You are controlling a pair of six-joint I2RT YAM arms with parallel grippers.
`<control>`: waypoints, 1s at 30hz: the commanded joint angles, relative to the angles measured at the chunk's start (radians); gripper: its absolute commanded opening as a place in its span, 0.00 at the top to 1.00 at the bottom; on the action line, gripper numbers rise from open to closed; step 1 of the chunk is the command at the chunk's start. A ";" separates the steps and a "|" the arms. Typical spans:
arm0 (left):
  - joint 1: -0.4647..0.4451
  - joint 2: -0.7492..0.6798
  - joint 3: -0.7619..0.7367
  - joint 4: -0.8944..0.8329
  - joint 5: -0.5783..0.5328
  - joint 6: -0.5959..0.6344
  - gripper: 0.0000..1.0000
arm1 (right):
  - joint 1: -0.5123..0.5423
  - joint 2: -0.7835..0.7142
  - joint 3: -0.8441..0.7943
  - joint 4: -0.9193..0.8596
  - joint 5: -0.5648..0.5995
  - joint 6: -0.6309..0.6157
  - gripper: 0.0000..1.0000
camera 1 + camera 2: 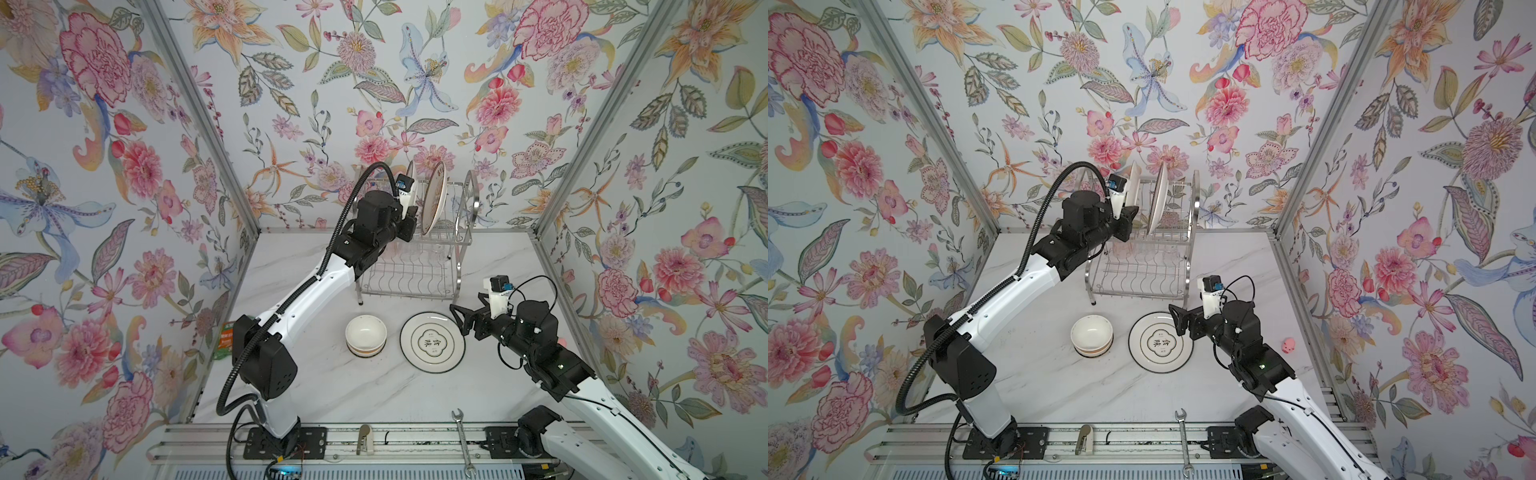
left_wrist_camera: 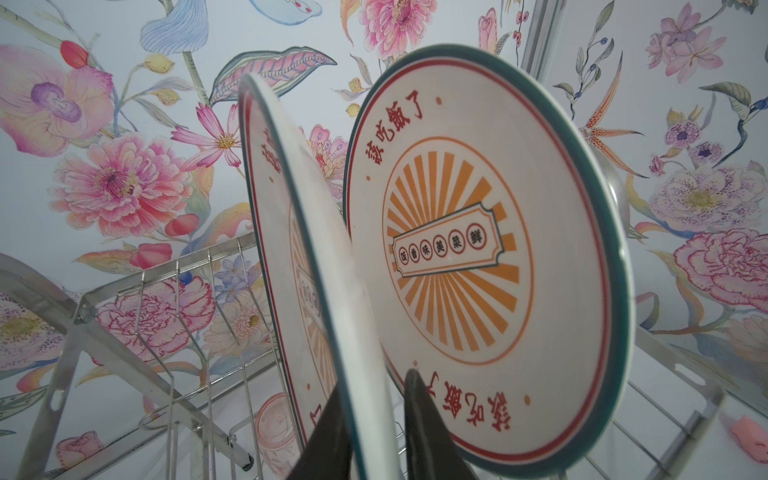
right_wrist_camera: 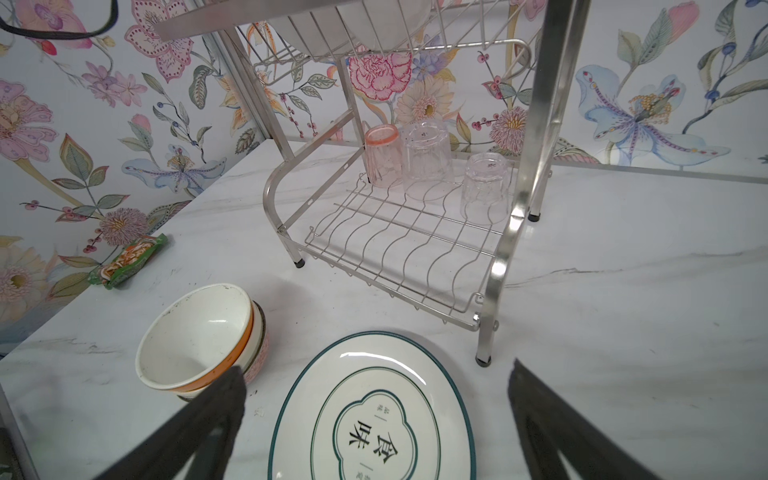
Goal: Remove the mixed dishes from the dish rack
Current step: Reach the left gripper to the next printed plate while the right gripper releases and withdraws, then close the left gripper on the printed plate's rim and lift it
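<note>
Left pincer (image 2: 376,386) of mine is closing on the nearer sunburst plate (image 2: 328,266) at its rim, with one black finger by the printed face and the other by the white back. That plate is standing on edge in the upper tier of the dish rack (image 1: 415,282). The farther sunburst plate (image 2: 478,249) is standing just behind it in another slot, and the two are sitting apart.

Below them, at the back of the rack's lower shelf, a pink tumbler (image 3: 380,156) and two clear tumblers (image 3: 428,162) (image 3: 484,187) are sitting in a row.

My right pincer (image 3: 376,370) is hanging wide open and holding nothing at the right edge of the green-rimmed plate (image 3: 374,415). This plate is lying flat on the desk (image 1: 311,386) in front of the rack. The pincer is not touching it.

Just left of that plate, a stack of bowls (image 1: 365,334) is resting upright, the top one cream inside and orange outside. A snack packet (image 3: 129,262) is lying by the left wall, and a wrench (image 1: 463,440) is lying across the front rail.
</note>
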 commanded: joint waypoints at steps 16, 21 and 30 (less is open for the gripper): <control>0.011 -0.068 -0.056 0.093 0.007 -0.056 0.89 | 0.003 -0.004 0.011 0.073 -0.050 0.008 0.01; 0.011 -0.068 -0.055 0.101 0.018 -0.065 0.95 | 0.002 -0.007 0.003 0.089 -0.054 0.006 0.01; 0.011 -0.082 -0.055 0.116 0.015 -0.082 0.99 | 0.002 -0.007 0.000 0.091 -0.060 0.004 0.01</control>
